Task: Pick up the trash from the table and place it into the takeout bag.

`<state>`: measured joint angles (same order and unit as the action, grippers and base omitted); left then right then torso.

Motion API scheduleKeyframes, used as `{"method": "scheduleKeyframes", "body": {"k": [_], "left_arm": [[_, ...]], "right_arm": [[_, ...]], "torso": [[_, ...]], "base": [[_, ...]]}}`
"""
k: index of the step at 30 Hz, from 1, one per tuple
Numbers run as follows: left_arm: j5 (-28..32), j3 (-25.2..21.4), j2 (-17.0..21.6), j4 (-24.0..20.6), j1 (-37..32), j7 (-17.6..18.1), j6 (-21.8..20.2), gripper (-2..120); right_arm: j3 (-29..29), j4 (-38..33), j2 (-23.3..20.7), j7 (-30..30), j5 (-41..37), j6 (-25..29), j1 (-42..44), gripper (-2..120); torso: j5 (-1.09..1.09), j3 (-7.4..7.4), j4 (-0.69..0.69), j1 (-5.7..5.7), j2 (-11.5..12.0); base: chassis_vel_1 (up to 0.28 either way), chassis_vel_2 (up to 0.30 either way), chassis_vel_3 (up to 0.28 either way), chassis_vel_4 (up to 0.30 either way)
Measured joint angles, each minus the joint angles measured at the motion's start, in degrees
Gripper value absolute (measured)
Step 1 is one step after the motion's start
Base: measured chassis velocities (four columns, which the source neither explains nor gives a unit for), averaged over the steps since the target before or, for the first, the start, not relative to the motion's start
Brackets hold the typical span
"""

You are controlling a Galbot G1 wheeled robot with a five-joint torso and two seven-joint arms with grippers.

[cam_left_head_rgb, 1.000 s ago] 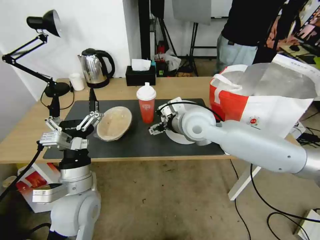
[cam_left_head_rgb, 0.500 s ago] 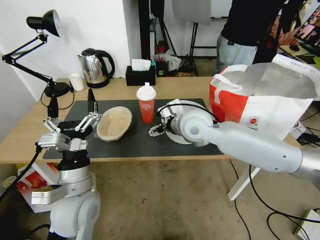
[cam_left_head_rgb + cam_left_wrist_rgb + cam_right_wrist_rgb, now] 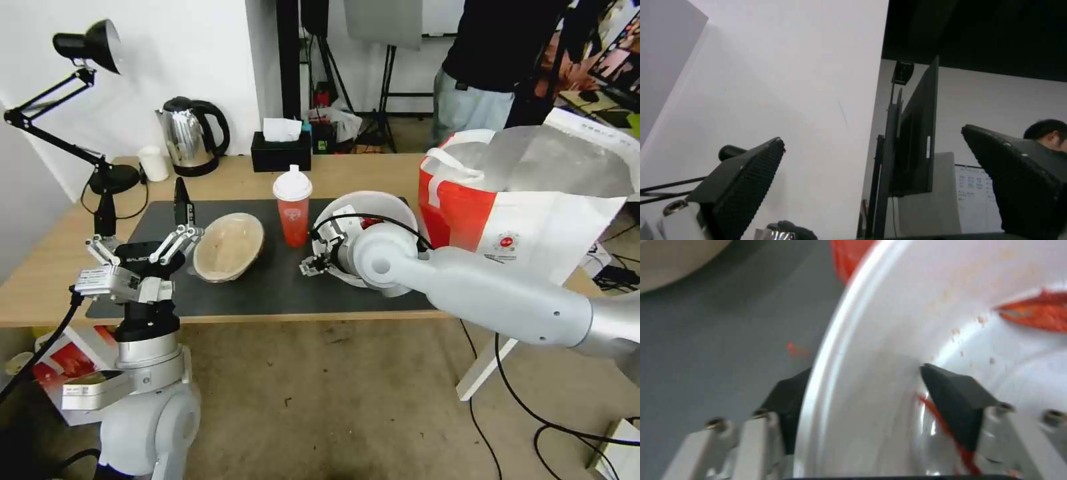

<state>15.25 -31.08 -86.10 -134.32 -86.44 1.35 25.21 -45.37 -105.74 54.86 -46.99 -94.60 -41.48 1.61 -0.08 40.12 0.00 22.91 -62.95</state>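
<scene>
1. The table point(image 3: 373, 175) is a long light-wood top with a white leg showing at its right end, and a large black mat point(image 3: 280, 280) covers most of its middle.
2. The right gripper point(image 3: 321, 257) reaches in over the mat from the right and is closing on the rim of the white plastic bowl point(image 3: 363, 203); in the right wrist view one dark pad point(image 3: 958, 396) lies inside the wall and the other outside it.
3. That bowl sits on the mat with its open side up, red crayfish scraps point(image 3: 1040, 311) clinging inside.
4. The red cup point(image 3: 293, 215) with its white spouted lid stands upright on the mat just left of the bowl.
5. The tan pulp bowl point(image 3: 230, 245) rests on the mat farther left, near the left gripper point(image 3: 143, 240).
6. The left gripper hangs at the table's front-left edge, pointing upward with its fingers spread wide and nothing between them.
7. The takeout bag point(image 3: 533, 213) stands at the right end of the table, mouth open and silver lining showing, close beside the white bowl.
8. Along the far edge sit a black desk lamp point(image 3: 93, 47), a small white mug point(image 3: 155, 164), a steel kettle point(image 3: 190, 137) and a black tissue box point(image 3: 281, 150).
9. Behind the table are a white wall, dark stands and a standing person; the floor is bare concrete with loose cables.
</scene>
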Motion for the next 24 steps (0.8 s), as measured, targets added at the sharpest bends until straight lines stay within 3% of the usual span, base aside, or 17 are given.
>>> {"method": "scheduleKeyframes", "body": {"k": [15,24], "left_arm": [[-0.2,0.4,0.0,0.3,0.3,-0.1,0.1,100],[-0.8,0.4,-0.2,0.4,0.0,-0.1,0.1,100]], "right_arm": [[0.1,-1.4,-0.4,-2.8,-2.4,0.0,-1.0,3],[0.3,-1.4,-0.3,-2.9,-2.4,0.0,-1.3,0]], "torso": [[0.00,-0.01,-0.01,0.00,0.0],[0.00,0.00,0.01,0.00,0.0]], "base": [[0.000,0.000,0.000,0.000],[0.000,0.000,0.000,0.000]]}}
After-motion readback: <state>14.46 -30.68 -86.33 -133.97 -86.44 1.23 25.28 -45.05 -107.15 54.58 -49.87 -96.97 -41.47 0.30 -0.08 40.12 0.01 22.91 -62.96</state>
